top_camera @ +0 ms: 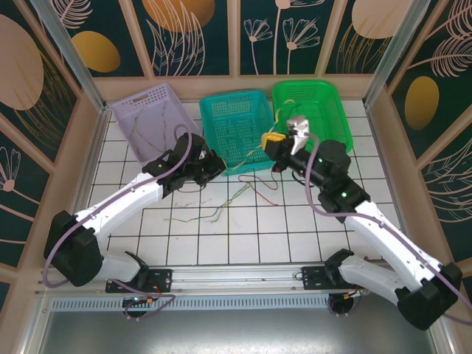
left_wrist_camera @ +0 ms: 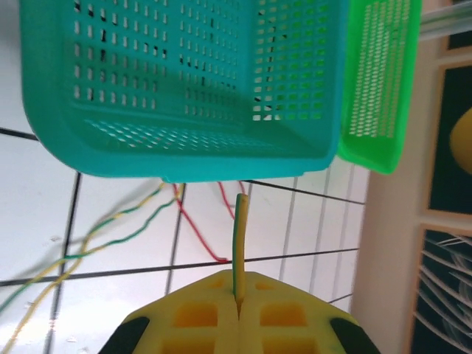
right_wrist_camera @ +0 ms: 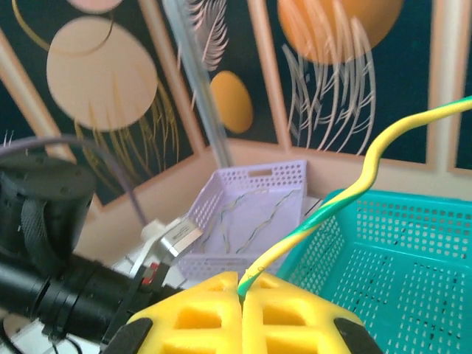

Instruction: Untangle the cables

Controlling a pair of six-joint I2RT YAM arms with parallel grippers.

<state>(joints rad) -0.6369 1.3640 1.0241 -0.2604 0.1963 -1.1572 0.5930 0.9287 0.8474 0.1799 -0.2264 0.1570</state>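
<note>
Left end effector [left_wrist_camera: 237, 313] clamps a green-yellow cable end [left_wrist_camera: 237, 228] just short of the teal basket [left_wrist_camera: 184, 158]'s near wall. Right end effector [right_wrist_camera: 242, 299] pinches a green-yellow strand [right_wrist_camera: 354, 184] by that basket's rim. Loose cables [top_camera: 200, 218] lie on open tabletop [top_camera: 273, 230] nearer the bases.

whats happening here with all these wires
Two robot arms are untangling wires. The left hand is shut on a green-yellow wire just in front of the teal basket. The right hand is shut on a green-yellow wire too, held up near that basket. Whether it is the same wire, I can't tell. Loose wires lie on the table.
</note>
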